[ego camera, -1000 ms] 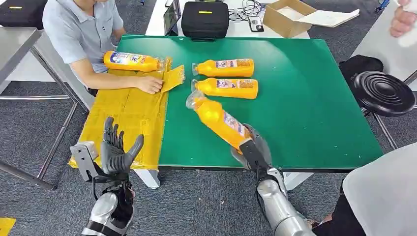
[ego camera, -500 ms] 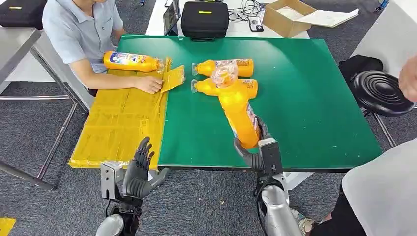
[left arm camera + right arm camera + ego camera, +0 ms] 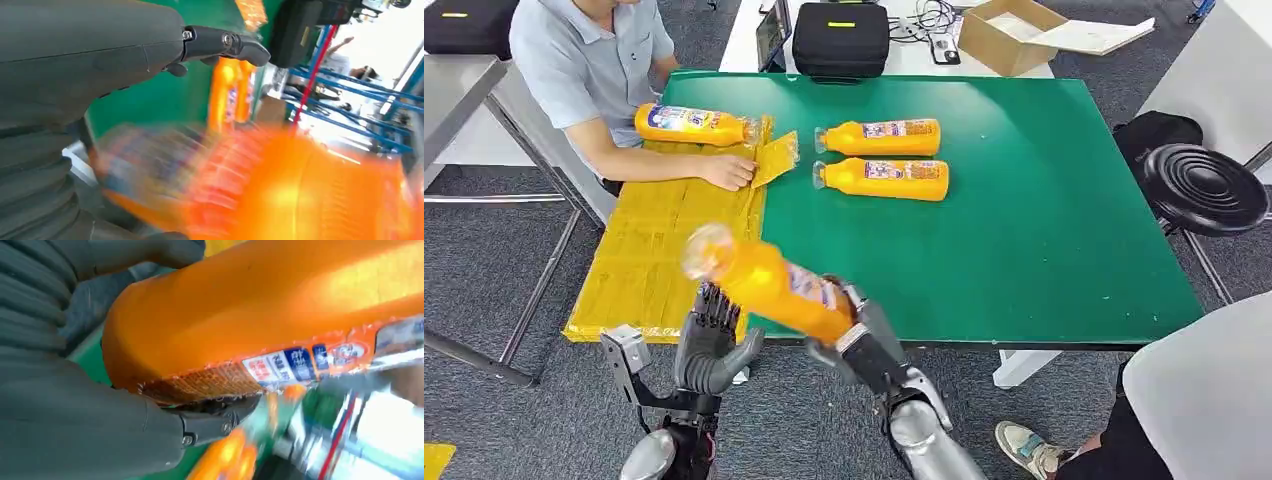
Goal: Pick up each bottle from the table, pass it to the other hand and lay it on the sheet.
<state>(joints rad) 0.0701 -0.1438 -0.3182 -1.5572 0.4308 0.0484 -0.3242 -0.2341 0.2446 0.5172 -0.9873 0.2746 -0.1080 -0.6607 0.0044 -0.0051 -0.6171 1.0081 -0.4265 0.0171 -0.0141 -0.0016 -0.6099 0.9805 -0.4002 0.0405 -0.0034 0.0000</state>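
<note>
Over on the left, a seated person (image 3: 584,60) rests a hand (image 3: 729,172) on the yellow sheet (image 3: 664,250), which hangs off the left edge of the green table (image 3: 1044,220). One orange bottle (image 3: 694,124) already lies at the sheet's far end.

Nearer the robot, the left hand (image 3: 709,340) waits just in front of the table's near edge with its fingers (image 3: 714,305) spread and pointing up, holding nothing. Right beside it, the held bottle (image 3: 769,285) is in the air over the near-left corner of the table. Its long axis slants, cap end up and to the left toward the sheet, base down and to the right. The base sits in the right hand (image 3: 864,340), whose fingers wrap round the lower body. In the right wrist view that grip looks firm.

What matters for the hand-over: the bottle's cap end hangs just above the left hand's fingertips, lying crosswise to that hand's open palm. To my eye the two are very close; I can't tell whether they touch.

Farther back and to the right, two more bottles (image 3: 882,137) (image 3: 884,179) lie side by side on the table, caps to the left, waiting their turn.
</note>
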